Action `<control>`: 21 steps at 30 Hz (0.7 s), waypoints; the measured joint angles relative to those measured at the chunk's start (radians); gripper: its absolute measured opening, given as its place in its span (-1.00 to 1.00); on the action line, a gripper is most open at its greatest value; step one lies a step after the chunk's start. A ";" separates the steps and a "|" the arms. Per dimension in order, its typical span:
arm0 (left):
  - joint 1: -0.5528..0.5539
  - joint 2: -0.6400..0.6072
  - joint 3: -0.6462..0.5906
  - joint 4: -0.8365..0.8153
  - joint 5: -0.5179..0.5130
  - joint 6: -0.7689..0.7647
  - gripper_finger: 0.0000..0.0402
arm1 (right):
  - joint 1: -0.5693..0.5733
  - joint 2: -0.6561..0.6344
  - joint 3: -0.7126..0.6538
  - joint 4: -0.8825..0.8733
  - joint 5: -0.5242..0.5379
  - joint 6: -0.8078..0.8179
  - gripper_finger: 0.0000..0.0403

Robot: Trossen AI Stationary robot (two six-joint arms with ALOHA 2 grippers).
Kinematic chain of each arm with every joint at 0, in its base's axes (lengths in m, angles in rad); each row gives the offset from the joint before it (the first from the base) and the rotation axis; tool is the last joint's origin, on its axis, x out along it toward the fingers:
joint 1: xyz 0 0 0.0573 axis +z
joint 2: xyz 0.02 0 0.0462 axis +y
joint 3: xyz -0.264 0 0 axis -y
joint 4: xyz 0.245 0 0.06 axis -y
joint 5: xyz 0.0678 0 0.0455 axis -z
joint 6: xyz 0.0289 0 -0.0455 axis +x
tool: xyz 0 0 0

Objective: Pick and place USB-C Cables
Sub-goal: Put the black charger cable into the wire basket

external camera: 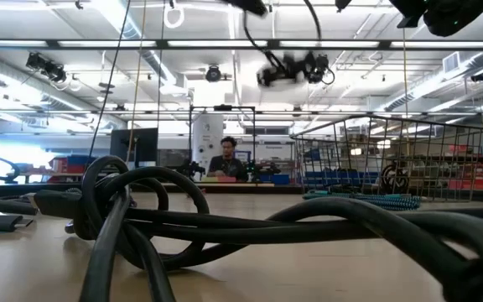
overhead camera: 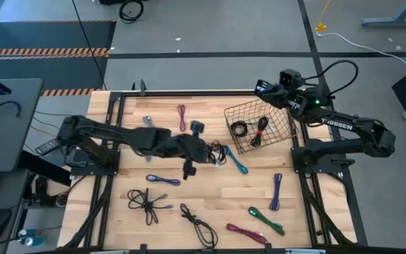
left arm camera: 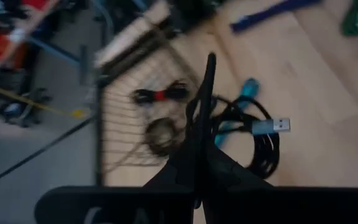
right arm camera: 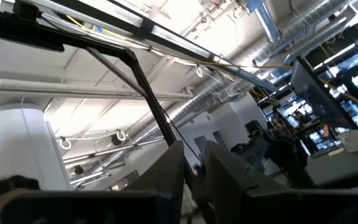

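a coiled black usb-c cable point(left arm camera: 261, 142), silver plug point(left arm camera: 272, 126) showing, hangs above the table point(overhead camera: 210, 194) from our left gripper point(overhead camera: 201, 148), whose fingers are pressed together, apparently pinching a strand of it. the wire basket point(overhead camera: 280, 134) sits just beyond the fingertips, so we judge this arm carries it. our right gripper point(right arm camera: 194, 165), nearly closed, empty, waits raised past the basket.

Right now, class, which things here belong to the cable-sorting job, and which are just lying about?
Belong to the job:
- black cable hanging from the shut left gripper
- wire basket, two coiled cables inside
- loose cables on the table: purple, green, magenta, teal

Lying about:
- white cord on the floor
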 joint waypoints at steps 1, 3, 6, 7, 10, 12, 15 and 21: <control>0.001 -0.016 0.023 -0.023 -0.021 0.000 -0.97 | -0.005 0.000 0.000 0.001 -0.017 -0.001 -0.65; 0.005 -0.048 0.065 -0.052 -0.050 0.004 -0.97 | -0.014 0.000 0.000 -0.008 -0.039 -0.002 -0.65; 0.006 -0.088 0.126 -0.092 -0.090 0.009 -0.97 | -0.020 0.000 0.000 -0.052 -0.066 -0.016 -0.65; 0.006 -0.098 0.146 -0.110 -0.105 0.016 -0.97 | -0.021 0.000 0.000 -0.075 -0.075 -0.029 -0.65; 0.004 -0.119 0.220 -0.145 -0.171 0.061 -0.97 | -0.020 0.001 0.000 -0.143 -0.086 -0.065 -0.65; 0.005 -0.122 0.273 -0.159 -0.203 0.091 -0.97 | -0.015 0.002 0.000 -0.202 -0.086 -0.101 -0.65; 0.012 -0.122 0.351 -0.198 -0.227 0.120 -0.97 | -0.006 0.004 0.000 -0.272 -0.084 -0.156 -0.65; 0.041 -0.122 0.458 -0.273 -0.229 0.121 -0.97 | 0.030 0.004 0.000 -0.395 -0.012 -0.282 -0.62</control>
